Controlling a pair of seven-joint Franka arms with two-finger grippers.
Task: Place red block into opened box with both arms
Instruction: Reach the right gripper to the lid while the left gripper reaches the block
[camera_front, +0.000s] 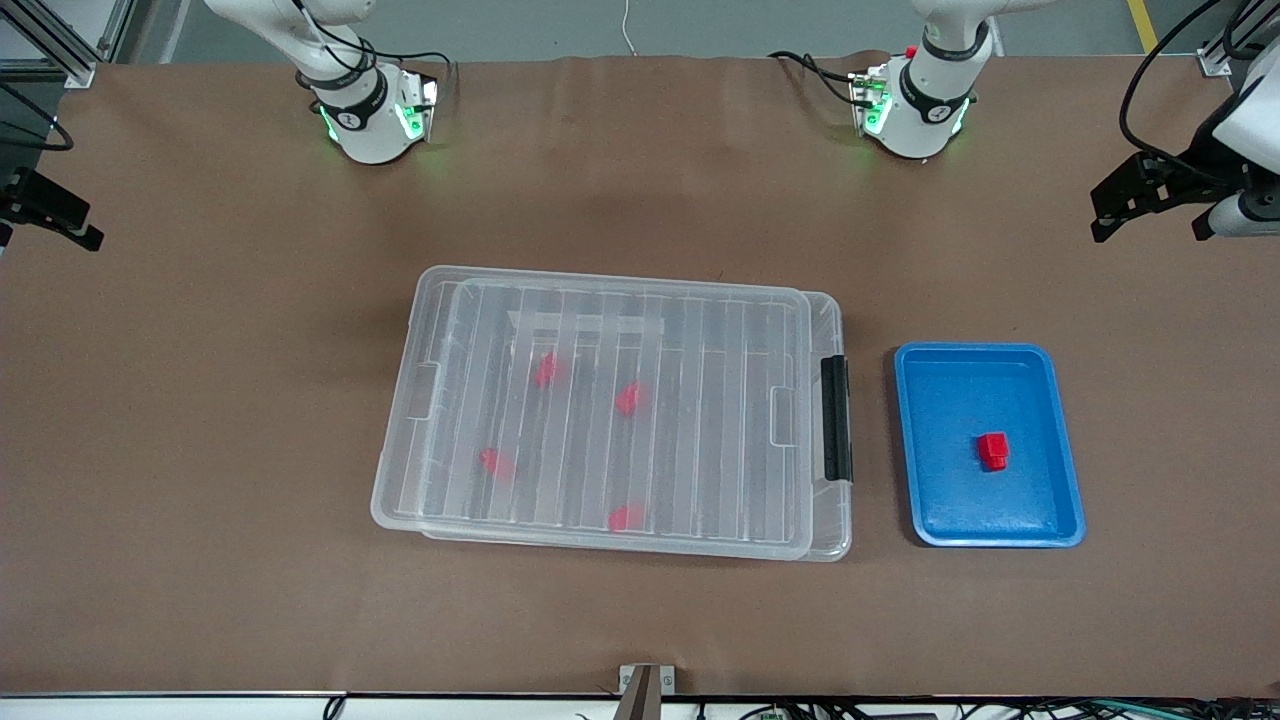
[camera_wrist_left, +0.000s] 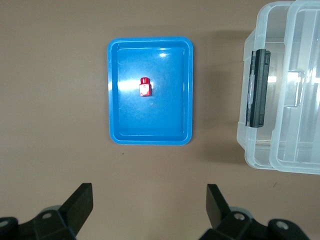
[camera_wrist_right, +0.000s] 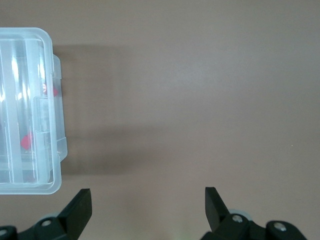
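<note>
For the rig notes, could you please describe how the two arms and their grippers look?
Both arms are white with black joint bands, green lights and black cables at their bases. The left gripper and right gripper each have two black wedge-shaped fingers.

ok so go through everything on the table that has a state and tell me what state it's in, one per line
box: lid on, black latch bar at the blue tray's end, four red blocks inside
blue tray: beside the box, holds one red block
red block: lying in the tray, untouched
left claw: open, over bare table by the tray
right claw: open, over bare table by the box
</note>
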